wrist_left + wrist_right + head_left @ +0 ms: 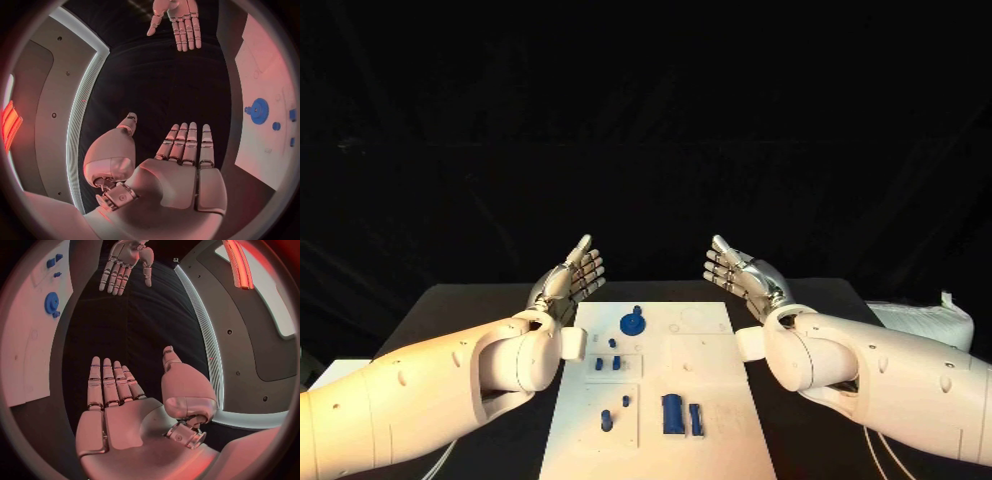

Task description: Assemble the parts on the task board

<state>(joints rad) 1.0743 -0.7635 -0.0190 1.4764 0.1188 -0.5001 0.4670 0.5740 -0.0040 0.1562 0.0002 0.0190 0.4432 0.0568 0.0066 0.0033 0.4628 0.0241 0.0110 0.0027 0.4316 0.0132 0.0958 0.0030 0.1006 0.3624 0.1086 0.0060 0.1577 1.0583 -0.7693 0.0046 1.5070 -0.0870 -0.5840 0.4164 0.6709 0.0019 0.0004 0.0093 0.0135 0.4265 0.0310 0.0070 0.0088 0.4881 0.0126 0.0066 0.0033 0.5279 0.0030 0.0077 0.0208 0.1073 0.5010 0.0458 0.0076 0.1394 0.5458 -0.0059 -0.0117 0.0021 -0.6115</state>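
Near edge of board: you see two upright blue bars (pixel 681 413) side by side on the task board (pixel 711 400), with smaller blue pieces (pixel 607 418) beside them.
Middle of board: small blue pegs (pixel 606 363) sit toward the left edge.
Far end: a round blue gear (pixel 633 322) lies there.
Left hand (pixel 568 278): flat, fingers straight and spread, holding nothing, raised beside the board's far left corner.
Right hand (pixel 744 276): likewise spread and empty, off the far right corner.
Why: palms face each other across the board, which reads to you as a neutral pose that fits either stage of the assembly.
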